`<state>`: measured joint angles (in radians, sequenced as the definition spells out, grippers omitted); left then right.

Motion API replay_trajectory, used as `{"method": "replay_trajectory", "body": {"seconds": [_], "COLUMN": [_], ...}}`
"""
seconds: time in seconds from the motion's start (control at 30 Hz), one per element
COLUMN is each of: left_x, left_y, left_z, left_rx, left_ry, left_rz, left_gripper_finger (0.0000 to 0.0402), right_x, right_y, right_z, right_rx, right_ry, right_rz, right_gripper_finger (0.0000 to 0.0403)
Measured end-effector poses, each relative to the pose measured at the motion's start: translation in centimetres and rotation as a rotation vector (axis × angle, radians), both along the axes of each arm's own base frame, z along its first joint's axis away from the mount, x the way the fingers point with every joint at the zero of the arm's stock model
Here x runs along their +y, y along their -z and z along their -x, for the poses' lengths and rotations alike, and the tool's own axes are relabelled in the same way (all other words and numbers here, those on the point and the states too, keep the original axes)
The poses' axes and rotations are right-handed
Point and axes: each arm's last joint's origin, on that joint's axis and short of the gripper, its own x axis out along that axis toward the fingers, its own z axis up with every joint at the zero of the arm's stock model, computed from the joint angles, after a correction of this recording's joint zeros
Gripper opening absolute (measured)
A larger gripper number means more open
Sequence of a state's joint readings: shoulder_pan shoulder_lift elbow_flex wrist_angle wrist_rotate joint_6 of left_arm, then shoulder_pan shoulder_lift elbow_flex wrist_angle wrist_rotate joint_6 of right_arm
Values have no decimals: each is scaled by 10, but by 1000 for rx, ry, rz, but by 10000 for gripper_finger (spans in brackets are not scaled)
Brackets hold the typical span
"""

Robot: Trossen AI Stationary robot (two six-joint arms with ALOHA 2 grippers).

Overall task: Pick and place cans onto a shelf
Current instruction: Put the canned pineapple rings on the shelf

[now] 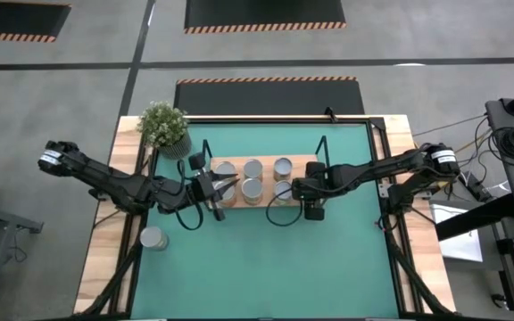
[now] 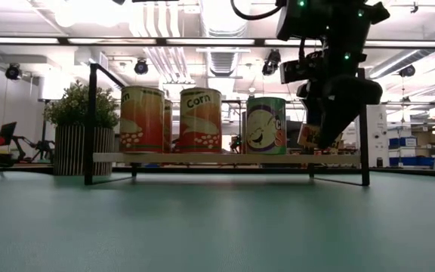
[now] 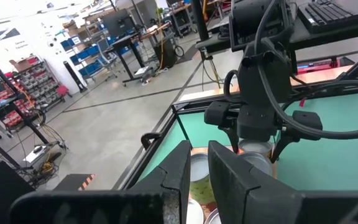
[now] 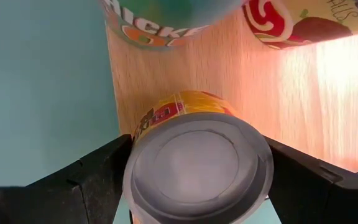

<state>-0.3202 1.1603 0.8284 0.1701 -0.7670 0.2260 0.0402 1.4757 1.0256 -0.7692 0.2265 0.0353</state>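
Observation:
The shelf [image 1: 303,163], a wooden board in a black wire frame, stands mid-table with several cans upright on it [image 1: 253,168] [image 2: 200,119]. My right gripper [image 1: 294,190] is over the board's right part, shut on a yellow-and-red labelled can [image 4: 197,165] whose silver top faces the wrist camera. My left gripper [image 1: 228,187] hangs shut over the shelf's left end, holding nothing; its fingers [image 3: 185,177] lie close together. One more can [image 1: 153,238] stands on the green mat at the near left. My right gripper pinches the can's side wall just below its top rim [image 4: 132,163], one finger [image 4: 98,177] on each side. The fingers slant steeply down from the table's right. The can is tilted over the board's near edge [image 4: 166,118]; whether its bottom touches the board I cannot tell.
A potted plant [image 1: 163,125] stands at the far left corner of the green mat [image 1: 266,259], beside the shelf's left posts [image 2: 93,121]. The shelf's black uprights [image 2: 365,128] flank the right gripper. The mat lies bare in front of the shelf.

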Motion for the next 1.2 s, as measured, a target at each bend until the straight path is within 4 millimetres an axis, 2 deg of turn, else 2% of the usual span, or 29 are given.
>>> {"method": "replay_trajectory", "body": {"seconds": [0.23, 0.43, 0.77, 1.07, 1.2], "left_x": [0, 0, 0, 0, 0], "left_y": [0, 1, 1, 1, 1], "left_z": [0, 0, 0, 0, 0], "left_rx": [3, 8, 8, 9, 11], "left_ry": [0, 0, 0, 0, 0], "left_rz": [-1, -3, -3, -3, -4], "left_gripper_finger": [39, 39, 39, 39, 39], "right_x": [0, -1, 0, 1, 1], "right_y": [-6, -8, -8, -37, -37], "right_z": [-4, -4, -4, -11, -11], "right_rx": [-30, -43, -27, -45, -12], "right_ry": [32, 73, 38, 34, 50], "right_rz": [8, 14, 17, -5, -6], "right_gripper_finger": [310, 329, 334, 327, 317]}}
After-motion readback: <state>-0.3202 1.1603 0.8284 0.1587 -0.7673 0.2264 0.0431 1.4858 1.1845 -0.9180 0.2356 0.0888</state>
